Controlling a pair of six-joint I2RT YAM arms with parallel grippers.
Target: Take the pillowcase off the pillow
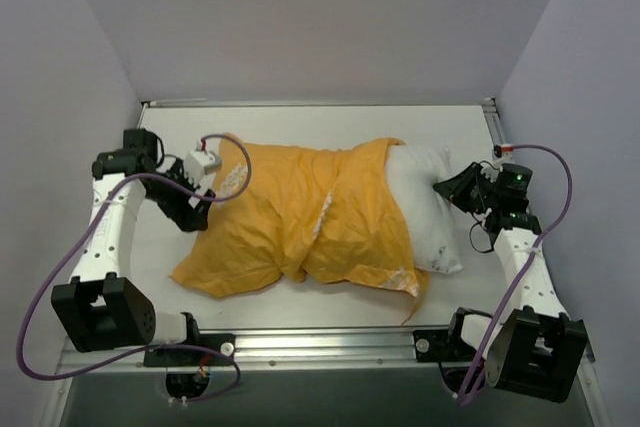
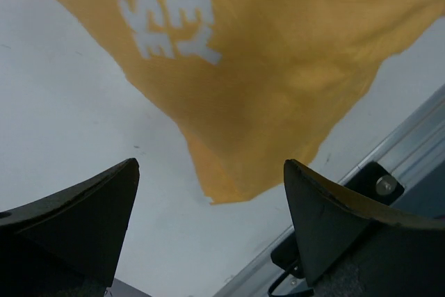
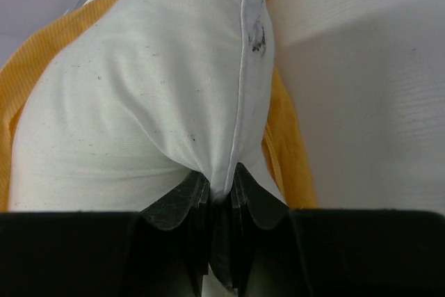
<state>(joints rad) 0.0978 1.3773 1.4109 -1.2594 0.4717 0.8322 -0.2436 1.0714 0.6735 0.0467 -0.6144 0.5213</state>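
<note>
Seen from above, a white table point(image 1: 300, 122) is enclosed by pale walls on three sides. The orange pillowcase point(image 1: 300, 227) lies rumpled across the table's middle and left. The white pillow point(image 1: 430, 212) sticks out of its right, open end, its bare part running toward the right edge.

The left gripper point(image 1: 198, 205) is at the case's upper left edge, its jaws spread wide and holding nothing. In the left wrist view, a pointed corner of the case point(image 2: 278, 67) with white lettering lies between the fingers. It seems to lie below them rather than touch them, though this is hard to judge. A metal rail point(image 2: 410, 151) runs just beside that corner.

The right gripper point(image 1: 447, 187) is pinched tight on the pillow's right end. The right wrist view shows the fingers clamped on the seam point(image 3: 240, 102).

Bare tabletop lies open behind the case, along its left side, and in a strip along the near rail point(image 1: 330, 342).
</note>
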